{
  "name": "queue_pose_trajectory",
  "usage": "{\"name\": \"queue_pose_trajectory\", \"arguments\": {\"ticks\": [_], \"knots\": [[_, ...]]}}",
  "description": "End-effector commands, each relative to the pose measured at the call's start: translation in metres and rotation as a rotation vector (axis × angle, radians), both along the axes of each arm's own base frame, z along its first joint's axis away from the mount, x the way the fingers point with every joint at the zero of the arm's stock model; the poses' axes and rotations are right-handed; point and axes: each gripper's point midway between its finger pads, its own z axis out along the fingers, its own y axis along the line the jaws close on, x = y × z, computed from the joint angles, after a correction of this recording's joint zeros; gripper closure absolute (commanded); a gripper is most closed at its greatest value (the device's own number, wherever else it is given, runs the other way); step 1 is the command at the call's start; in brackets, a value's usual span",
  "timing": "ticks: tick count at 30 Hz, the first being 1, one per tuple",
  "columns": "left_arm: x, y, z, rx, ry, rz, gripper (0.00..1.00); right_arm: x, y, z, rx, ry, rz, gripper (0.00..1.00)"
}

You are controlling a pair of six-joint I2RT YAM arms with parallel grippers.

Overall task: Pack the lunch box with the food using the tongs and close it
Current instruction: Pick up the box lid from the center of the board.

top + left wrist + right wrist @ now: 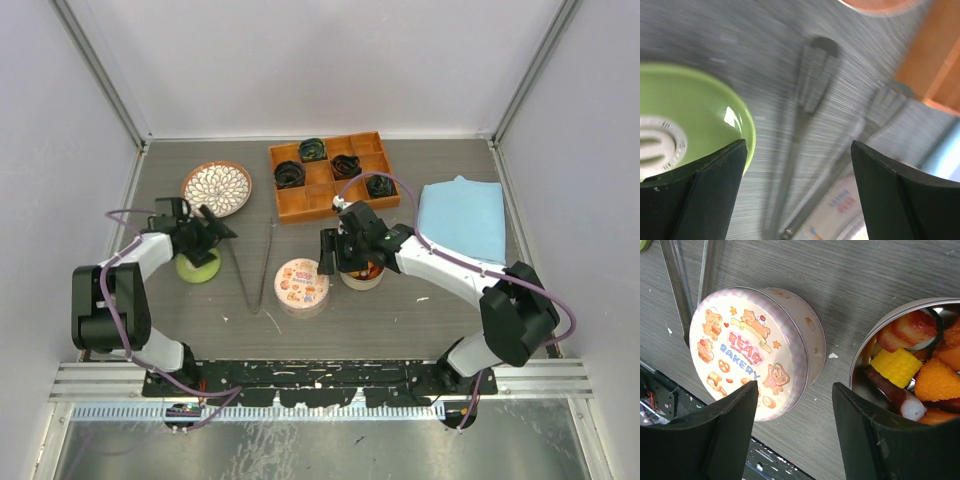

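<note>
Lying flat on the worktop between the green dish and the bear-printed lid, the tongs are looking thin, stiff, light and slippery, probably best pinched mid-arm. The left gripper is hovering near them with fingers wide, while the right gripper is standing parted and empty beside the lunch box of food.

Metal tongs, glossy green dish

A dark grey brushed table fills the booth; a plain white back wall rises at its far edge; pale side walls close its left and right; slanted aluminium posts meet its far corners; a silver rail runs along its near edge, with dull sheet metal nearer still; the light is soft and even.
</note>
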Motion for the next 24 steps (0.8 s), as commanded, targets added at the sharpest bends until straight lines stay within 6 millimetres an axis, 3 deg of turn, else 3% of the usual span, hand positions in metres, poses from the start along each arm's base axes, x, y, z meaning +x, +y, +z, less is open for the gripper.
{"name": "queue_pose_trajectory", "arguments": {"ticks": [1,3,5,10,14,17,19,24], "knots": [[-0.059,-0.077,-0.036,-0.238,0.237,-0.153,0.12,0.013,0.015,0.024,0.072,-0.048,0.002,0.34],[-0.055,-0.084,-0.024,-0.220,0.215,-0.173,0.12,0.014,0.016,0.025,0.078,-0.052,0.002,0.34],[-0.050,-0.077,-0.011,-0.176,0.181,-0.150,0.12,0.014,0.017,0.027,0.082,-0.057,0.004,0.34],[-0.037,-0.021,0.030,0.073,0.103,-0.047,0.12,0.014,0.015,0.029,0.083,-0.066,0.000,0.34],[-0.028,0.015,0.054,0.155,0.041,0.047,0.14,0.013,0.014,0.026,0.077,-0.062,0.002,0.34],[-0.038,0.036,0.056,0.209,0.052,0.114,0.19,0.012,0.014,0.027,0.079,-0.064,0.003,0.34],[-0.048,0.047,0.045,0.233,0.079,0.170,0.20,0.013,0.014,0.028,0.082,-0.068,-0.002,0.34],[-0.054,0.049,0.023,0.191,0.069,0.205,0.33,0.014,0.012,0.034,0.092,-0.088,-0.011,0.34]]}}
